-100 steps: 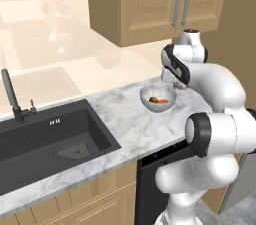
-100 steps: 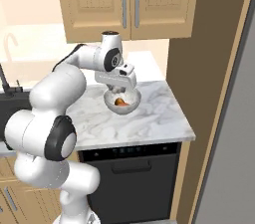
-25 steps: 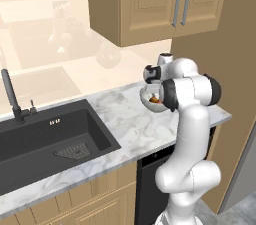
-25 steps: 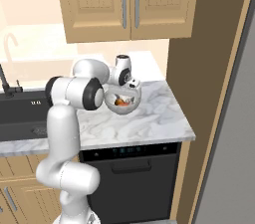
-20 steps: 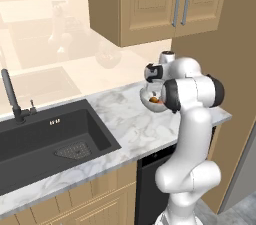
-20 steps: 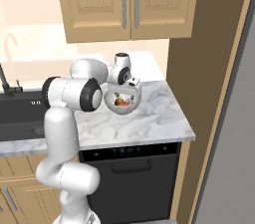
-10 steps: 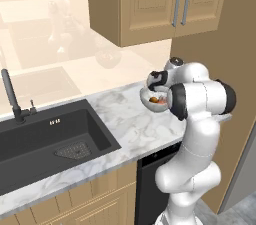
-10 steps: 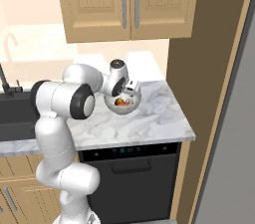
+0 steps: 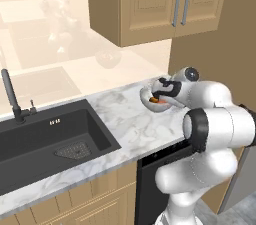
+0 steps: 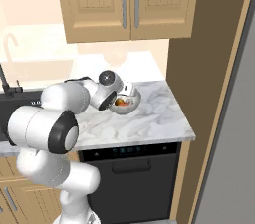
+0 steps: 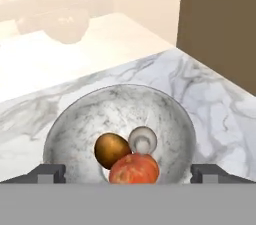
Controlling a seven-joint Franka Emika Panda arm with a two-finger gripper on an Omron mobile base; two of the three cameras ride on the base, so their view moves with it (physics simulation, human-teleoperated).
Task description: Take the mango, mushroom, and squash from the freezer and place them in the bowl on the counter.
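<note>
The marbled grey bowl (image 11: 120, 114) (image 9: 154, 105) (image 10: 127, 106) stands on the white marble counter (image 9: 127, 124) (image 10: 152, 123) near its right end. Inside lie a red-orange mango (image 11: 134, 168), a brown-orange oval squash (image 11: 111, 150) and a small pale mushroom (image 11: 143, 140), all touching. My gripper (image 11: 127, 173) (image 9: 160, 93) (image 10: 124, 94) hovers at the bowl's near rim, open, with nothing between its fingertips (image 11: 50, 172). The grey freezer (image 10: 231, 158) rises at the far right.
A dark sink (image 9: 50, 139) with a black faucet (image 9: 11, 96) lies left along the counter. Light wood wall cabinets (image 9: 160, 4) hang above. A brown tall panel (image 10: 199, 68) bounds the counter's right end. A black under-counter appliance (image 10: 134, 178) sits below.
The arm has folded, its elbow swinging out toward the base, while the hand stays at the bowl. The three items lie still in the bowl.
</note>
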